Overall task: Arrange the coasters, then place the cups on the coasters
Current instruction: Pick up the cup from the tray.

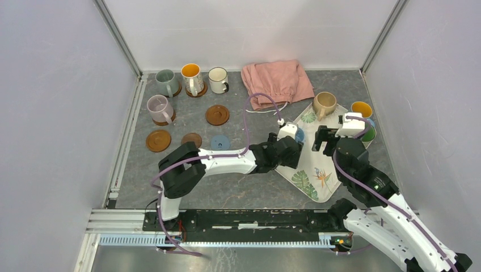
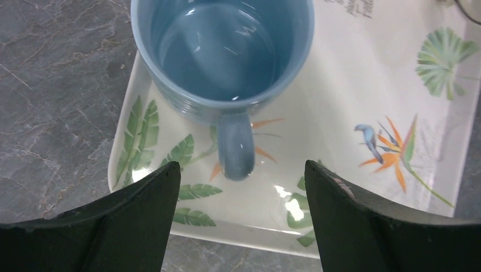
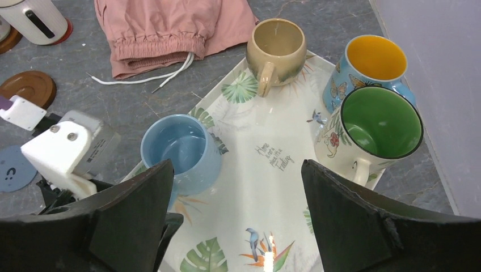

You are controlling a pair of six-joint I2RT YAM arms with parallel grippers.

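Note:
A light blue cup point(image 2: 221, 51) stands on the leaf-patterned tray point(image 2: 351, 68), its handle point(image 2: 235, 147) pointing at my left gripper point(image 2: 243, 170). That gripper is open, its tips either side of the handle's end and just short of it. My right gripper point(image 3: 238, 170) hangs open over the tray point(image 3: 255, 192), between the light blue cup point(image 3: 181, 150) and a green-inside cup point(image 3: 374, 130). A beige cup point(image 3: 277, 48) and an orange-inside cup point(image 3: 371, 68) also stand on the tray. Three brown coasters point(image 1: 217, 114) point(image 1: 158, 140) point(image 1: 192, 139) and a blue coaster point(image 1: 220, 142) lie bare.
At the back left, grey-green point(image 1: 166, 81), orange-inside point(image 1: 192, 76), cream point(image 1: 218, 79) and lilac point(image 1: 159, 107) cups sit on coasters. A pink cloth point(image 1: 277, 81) with a white drawstring lies behind the tray point(image 1: 317, 181). Walls enclose the table on three sides.

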